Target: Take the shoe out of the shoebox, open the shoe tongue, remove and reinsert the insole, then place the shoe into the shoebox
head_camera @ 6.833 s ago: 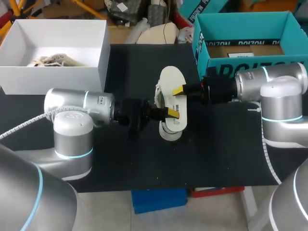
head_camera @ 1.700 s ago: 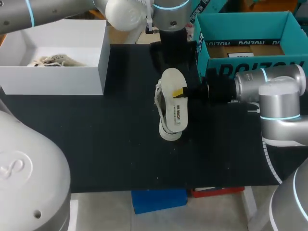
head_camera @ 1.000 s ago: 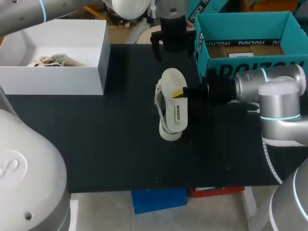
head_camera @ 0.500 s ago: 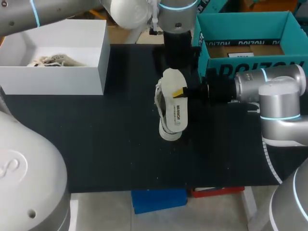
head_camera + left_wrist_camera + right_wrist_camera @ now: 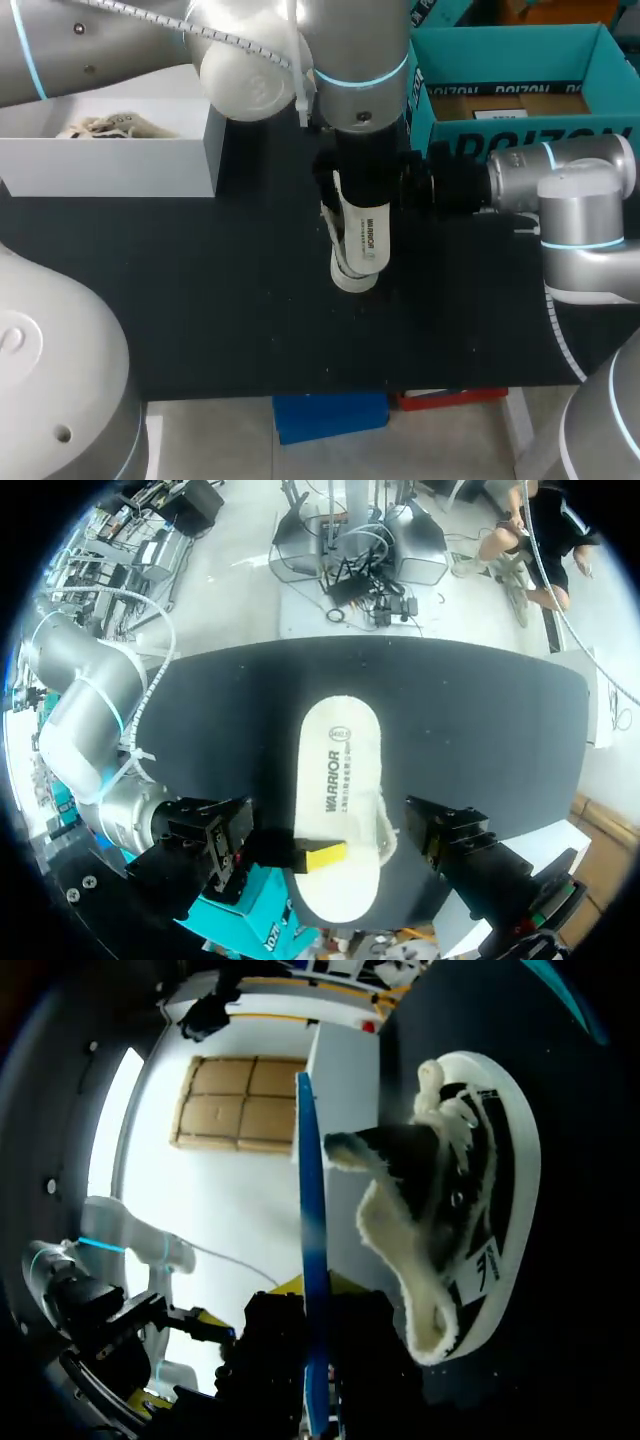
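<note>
Dark printed lettering is seen along the white insole (image 5: 338, 780), and white lettering across the teal shoebox (image 5: 530, 135) wall at two o'clock.

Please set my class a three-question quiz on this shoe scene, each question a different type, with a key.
1. True or false: the shoe lies inside the teal shoebox.
2. The right hand grips: A) a brush B) the insole C) a sock.
3. Fill in: the table surface is coloured ____.
Key: 1 false; 2 B; 3 black.
</note>
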You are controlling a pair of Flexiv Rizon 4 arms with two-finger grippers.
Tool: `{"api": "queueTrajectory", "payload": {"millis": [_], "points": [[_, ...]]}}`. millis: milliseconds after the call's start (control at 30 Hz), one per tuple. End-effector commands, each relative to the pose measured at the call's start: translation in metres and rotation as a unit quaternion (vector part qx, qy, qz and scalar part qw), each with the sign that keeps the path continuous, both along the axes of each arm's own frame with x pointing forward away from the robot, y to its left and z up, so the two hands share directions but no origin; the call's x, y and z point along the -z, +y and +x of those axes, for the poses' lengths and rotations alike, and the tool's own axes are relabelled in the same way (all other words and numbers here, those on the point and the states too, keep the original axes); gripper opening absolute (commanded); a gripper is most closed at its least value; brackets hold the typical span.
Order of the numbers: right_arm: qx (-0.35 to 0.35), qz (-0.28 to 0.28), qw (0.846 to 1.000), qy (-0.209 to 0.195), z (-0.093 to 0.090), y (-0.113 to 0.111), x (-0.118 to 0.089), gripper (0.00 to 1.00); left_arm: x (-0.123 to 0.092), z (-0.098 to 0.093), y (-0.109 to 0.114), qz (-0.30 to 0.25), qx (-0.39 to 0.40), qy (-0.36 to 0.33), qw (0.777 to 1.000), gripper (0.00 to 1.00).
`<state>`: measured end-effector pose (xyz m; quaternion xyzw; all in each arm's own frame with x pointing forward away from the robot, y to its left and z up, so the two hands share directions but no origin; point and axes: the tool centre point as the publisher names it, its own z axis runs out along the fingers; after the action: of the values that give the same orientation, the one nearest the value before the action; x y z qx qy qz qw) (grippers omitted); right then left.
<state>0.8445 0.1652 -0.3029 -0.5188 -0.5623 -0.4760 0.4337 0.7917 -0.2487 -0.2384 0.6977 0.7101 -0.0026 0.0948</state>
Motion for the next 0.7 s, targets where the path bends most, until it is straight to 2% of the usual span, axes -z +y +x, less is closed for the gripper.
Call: {"api": "queueTrajectory", "payload": {"millis": [33, 200, 700], "points": [[0.001, -0.001, 1.000, 0.000, 0.000, 0.001, 0.000, 0.00, 0.019, -0.005, 0.033, -0.148, 0.010, 0.005, 0.989, 1.00], [0.001, -0.001, 1.000, 0.000, 0.000, 0.001, 0.000, 0.00, 0.037, 0.000, 0.050, -0.211, -0.016, 0.017, 0.977, 1.00], [0.001, -0.001, 1.000, 0.000, 0.000, 0.001, 0.000, 0.00, 0.037, 0.000, 0.050, -0.211, -0.016, 0.017, 0.977, 1.00]]}}
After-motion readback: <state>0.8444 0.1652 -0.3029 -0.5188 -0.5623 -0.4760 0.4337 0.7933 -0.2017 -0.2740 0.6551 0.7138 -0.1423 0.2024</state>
